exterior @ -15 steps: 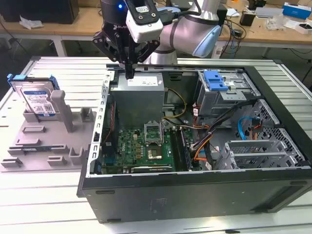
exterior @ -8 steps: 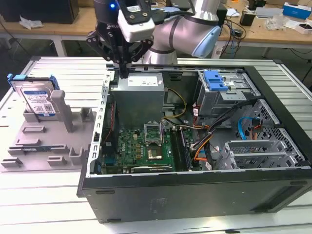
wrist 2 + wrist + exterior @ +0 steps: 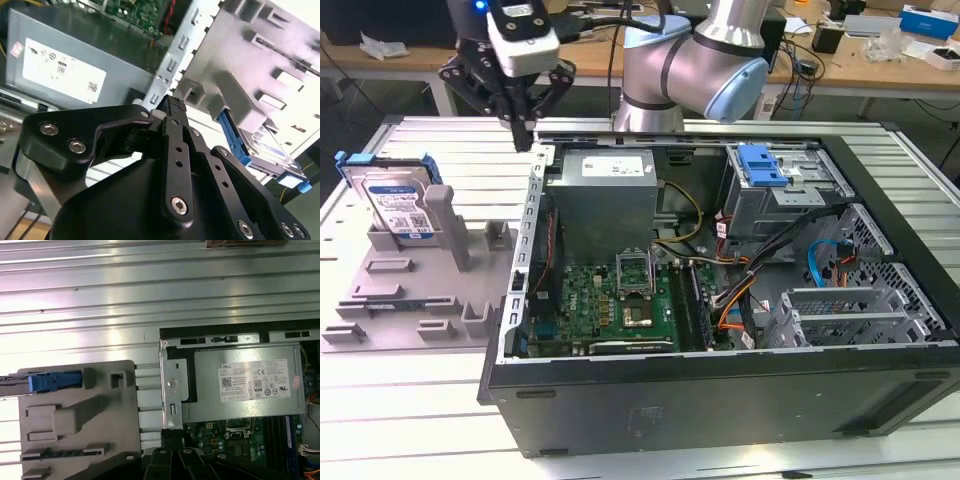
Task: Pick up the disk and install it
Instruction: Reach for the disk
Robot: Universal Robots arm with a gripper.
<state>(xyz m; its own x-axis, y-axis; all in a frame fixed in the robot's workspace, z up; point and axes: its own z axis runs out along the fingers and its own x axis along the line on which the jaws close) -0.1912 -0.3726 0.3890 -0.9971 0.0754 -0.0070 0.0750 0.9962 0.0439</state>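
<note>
Gripper (image 3: pixel 524 135) is pinched closed on nothing, hanging over the case (image 3: pixel 720 400) wall, right by the power supply (image 3: pixel 605 195). Disk (image 3: pixel 395 205) is well off from the fingers, toward the exterior view's left, leaning on edge in a grey rack (image 3: pixel 380 305). Likely dense, rigid, slick-faced and shock-sensitive, so grip across the blue bracket's edges. A grey post (image 3: pixel 445 225) crowds one side, and cables (image 3: pixel 770 250) clutter the case.

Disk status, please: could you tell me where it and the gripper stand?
Gripper shut, empty, above rim of computer case. Disk sits in the grey holder, ungrasped. Holder's grey post stands beside the disk.
</note>
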